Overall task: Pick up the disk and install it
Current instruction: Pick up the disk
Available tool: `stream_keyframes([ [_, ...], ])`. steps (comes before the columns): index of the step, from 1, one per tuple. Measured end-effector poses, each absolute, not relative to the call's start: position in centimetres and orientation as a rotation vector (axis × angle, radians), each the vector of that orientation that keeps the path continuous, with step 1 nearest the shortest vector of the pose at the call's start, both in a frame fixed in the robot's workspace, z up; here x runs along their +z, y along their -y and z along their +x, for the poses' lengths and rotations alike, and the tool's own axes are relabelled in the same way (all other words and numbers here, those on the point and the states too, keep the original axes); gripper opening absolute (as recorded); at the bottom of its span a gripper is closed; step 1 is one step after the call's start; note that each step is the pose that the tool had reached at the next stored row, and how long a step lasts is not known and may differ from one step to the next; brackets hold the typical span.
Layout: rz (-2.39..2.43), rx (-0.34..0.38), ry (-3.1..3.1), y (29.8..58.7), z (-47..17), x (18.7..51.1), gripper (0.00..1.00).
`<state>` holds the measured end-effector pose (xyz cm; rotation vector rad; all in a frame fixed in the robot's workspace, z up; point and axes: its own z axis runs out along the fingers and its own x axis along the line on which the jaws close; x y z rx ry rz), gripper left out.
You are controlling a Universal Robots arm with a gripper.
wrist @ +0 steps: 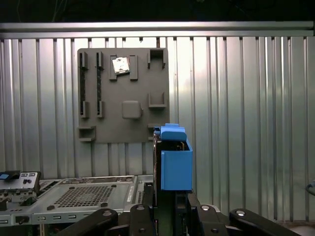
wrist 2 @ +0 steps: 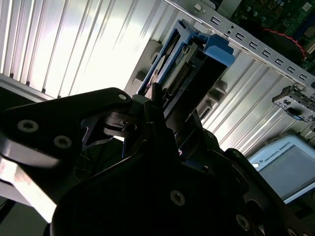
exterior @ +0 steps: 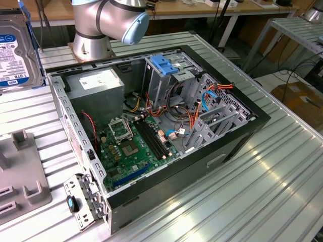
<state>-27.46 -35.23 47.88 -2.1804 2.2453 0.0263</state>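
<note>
Claw: the gripper [wrist 2: 173,105] is clamped on the disk [wrist 2: 194,54], its black jaws pressed against the two flat faces (no gap shows between jaw and metal in either wrist view).
Grip end: the jaws hold one end of the disk; the other end, with the blue carrier's tab, sticks out clear of the gripper [wrist: 170,209].
Disk, exterior view: the disk [exterior: 15,48] hangs in the air at the exterior view's left edge, label face showing, clear of the table [exterior: 262,201] and well apart from the drive cage.
Disk, first wrist view: the disk [wrist: 175,164] is seen edge-on, blue rail facing the camera, with the grey fixture plate [wrist: 123,130] behind it and the computer case [wrist: 74,196] to one side.
Case: the computer case [exterior: 237,146] lies open on its side, motherboard and cables exposed; a fixed blue bracket [exterior: 164,64] sits atop its grey cage.
Plate: the fixture plate [exterior: 20,189] lies on the table just beside the case, at the exterior view's left.
Arm: its base [exterior: 93,45] stands behind the case.
Count: one disk, one gripper, one case, one fixture plate, one blue bracket.
</note>
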Motion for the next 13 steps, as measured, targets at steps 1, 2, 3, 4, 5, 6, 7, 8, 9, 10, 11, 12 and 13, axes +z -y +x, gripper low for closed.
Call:
stream_keyframes([
  [1, -2.18, 0.026, -2.245, 35.2, -27.4, 47.9, 0.35],
  [2, -2.18, 0.026, -2.245, 35.2, -27.3, 47.9, 0.35],
  [3, -2.18, 0.026, -2.245, 35.2, -27.1, 47.9, 0.35],
  [4, -2.18, 0.026, -2.245, 35.2, -27.0, 47.9, 0.35],
  [5, -2.18, 0.026, -2.245, 35.2, -26.9, 47.9, 0.35],
  [6, -2.18, 0.026, -2.245, 35.2, -26.7, 47.9, 0.35],
  [7, -2.18, 0.026, -2.245, 35.2, -26.6, 47.9, 0.35],
  [8, -2.18, 0.026, -2.245, 35.2, -26.5, 47.9, 0.35],
  [9, -2.18, 0.026, -2.245, 35.2, -26.3, 47.9, 0.35],
  [10, -2.18, 0.026, -2.245, 35.2, -26.0, 47.9, 0.35],
  [11, -2.18, 0.026, -2.245, 35.2, -25.9, 47.9, 0.35],
  [12, -2.18, 0.026, -2.245, 35.2, -25.7, 47.9, 0.35],
  [13, -2.18, 0.026, -2.245, 35.2, -25.4, 47.9, 0.35],
])
